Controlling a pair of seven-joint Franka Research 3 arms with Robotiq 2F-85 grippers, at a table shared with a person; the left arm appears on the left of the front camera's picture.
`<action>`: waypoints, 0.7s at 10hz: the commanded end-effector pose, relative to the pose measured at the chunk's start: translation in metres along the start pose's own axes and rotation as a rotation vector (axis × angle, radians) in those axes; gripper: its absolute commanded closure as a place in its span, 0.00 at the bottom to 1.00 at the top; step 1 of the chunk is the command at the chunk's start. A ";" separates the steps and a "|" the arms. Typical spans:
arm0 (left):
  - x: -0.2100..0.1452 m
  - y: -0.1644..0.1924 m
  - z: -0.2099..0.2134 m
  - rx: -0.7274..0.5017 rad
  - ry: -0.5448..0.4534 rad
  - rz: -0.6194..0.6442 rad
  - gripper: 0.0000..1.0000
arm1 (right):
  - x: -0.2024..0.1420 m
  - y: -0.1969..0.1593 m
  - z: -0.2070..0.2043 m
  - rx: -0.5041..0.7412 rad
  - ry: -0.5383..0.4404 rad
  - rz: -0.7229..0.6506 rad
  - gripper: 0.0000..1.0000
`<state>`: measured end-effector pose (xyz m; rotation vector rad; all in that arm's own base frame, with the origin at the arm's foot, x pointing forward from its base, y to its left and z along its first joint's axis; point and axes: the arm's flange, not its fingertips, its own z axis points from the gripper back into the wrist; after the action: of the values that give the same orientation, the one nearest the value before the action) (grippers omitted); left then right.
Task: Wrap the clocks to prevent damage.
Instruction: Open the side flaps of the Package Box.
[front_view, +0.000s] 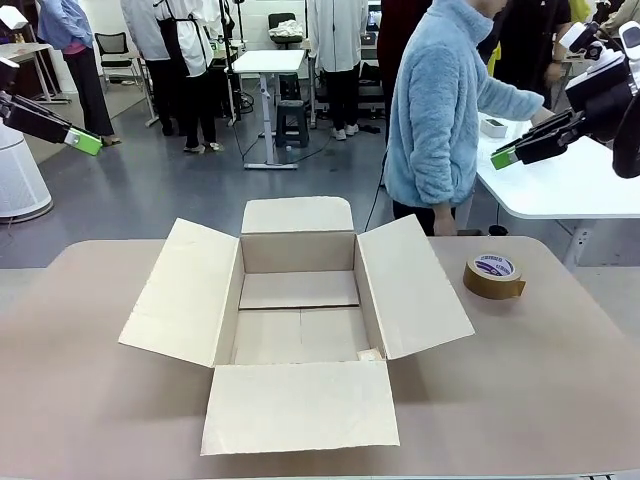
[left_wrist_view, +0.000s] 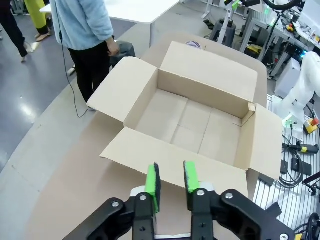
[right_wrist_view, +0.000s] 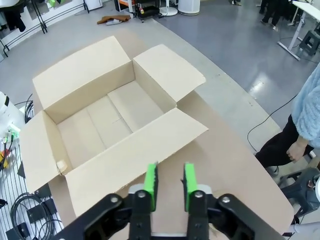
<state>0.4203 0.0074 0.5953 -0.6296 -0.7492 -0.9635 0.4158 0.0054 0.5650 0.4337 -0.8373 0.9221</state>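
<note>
While one open brown cardboard box (front_view: 300, 320) sits at desk (front_view: 560, 400) centre, one brown tape roll (front_view: 494, 275) near far right corner; left gripper (left_wrist_view: 171, 172), right gripper (right_wrist_view: 170, 172) slightly parted, empty.

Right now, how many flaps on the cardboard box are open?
4, all on the cardboard box: far flap, left flap, right flap, near flap, each folded outward. None seems hidden.

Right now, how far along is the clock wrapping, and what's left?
Not started: the cardboard box stands open on the table, four flaps spread, floor bare. In hand: nothing; the left tool and right tool are raised at the sides, jaws slightly apart, empty. The person is turned toward a white table behind. Left: wrapping and packing, it seems; the tape roll lies untouched beside the box.
</note>
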 end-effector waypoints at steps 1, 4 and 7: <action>-0.001 0.001 0.005 -0.013 0.029 0.001 1.00 | -0.001 0.002 0.003 0.008 0.030 0.026 1.00; -0.006 0.006 0.010 -0.020 0.031 0.000 1.00 | -0.002 0.002 0.002 0.019 0.041 0.030 1.00; -0.008 0.003 0.005 -0.012 0.012 0.015 1.00 | -0.001 0.002 -0.001 0.010 0.031 0.021 1.00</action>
<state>0.4199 0.0224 0.5908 -0.6359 -0.7284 -0.9442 0.4141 0.0070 0.5624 0.4226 -0.8037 0.9567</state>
